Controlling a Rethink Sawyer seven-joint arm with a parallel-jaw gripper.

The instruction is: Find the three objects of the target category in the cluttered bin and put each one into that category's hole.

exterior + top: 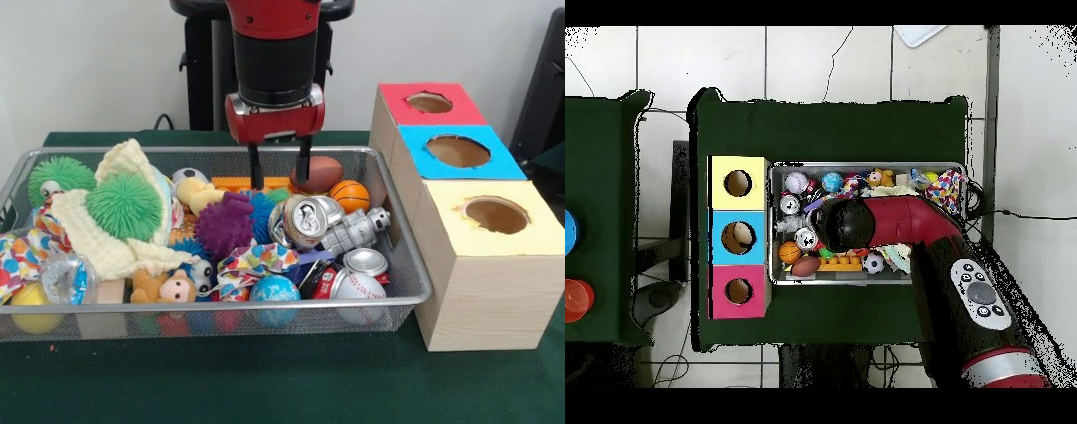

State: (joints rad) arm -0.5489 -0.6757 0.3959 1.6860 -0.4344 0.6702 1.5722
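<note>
The silver wire-mesh bin point(415, 265) is full of toys and also shows in the overhead view point(773, 225). My gripper point(279, 168) hangs over the bin's middle, open and empty, fingertips in front of an orange block and a brown toy football point(320, 173). One glossy see-through bluish bag point(64, 276) lies bunched at the bin's front left. I cannot make out the other two bags. The red-topped hole point(430, 102) is in the farthest box section right of the bin; it also shows in the overhead view point(738, 291). In the overhead view the arm hides the gripper's fingers.
Blue-topped hole point(457, 151) and yellow-topped hole point(496, 215) sit nearer on the same box. Crushed silver cans point(305, 219), a toy robot point(353, 231), a baseball point(357, 284), a purple spiky ball point(223, 225), green spiky balls point(124, 205) and cloths crowd the bin.
</note>
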